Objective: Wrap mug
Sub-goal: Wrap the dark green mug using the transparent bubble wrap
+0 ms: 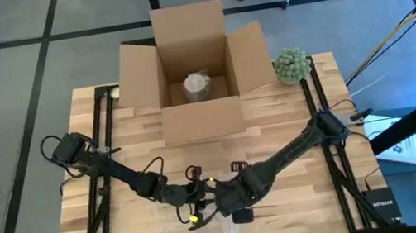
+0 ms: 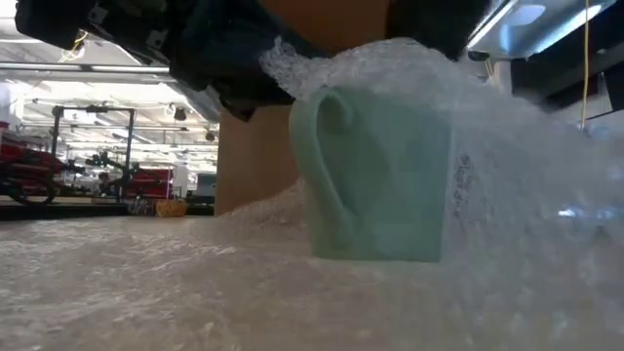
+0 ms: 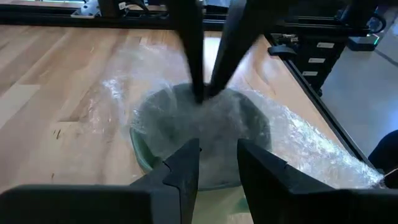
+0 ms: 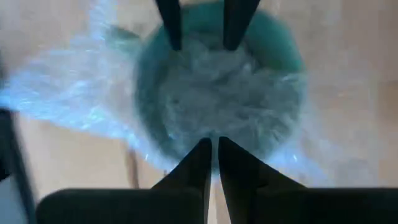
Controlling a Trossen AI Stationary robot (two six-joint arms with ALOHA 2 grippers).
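Wrapping stage: both arms meet over the mug (image 2: 375, 175), which stands upright on bubble wrap (image 2: 146, 283) at the front of the bench (image 1: 95, 143).
Left gripper (image 3: 217, 165): fingers spread, above the mug's mouth.
Right gripper (image 4: 214, 158): fingers pressed nearly together, seemingly pinching wrap into the mouth.
Handling: mug stiff, breakable; wrap light, springy, slippery. Best held by the wrap's loose edges.
Views: low view best shows the handle; high view alone shows the open box (image 1: 195, 77).
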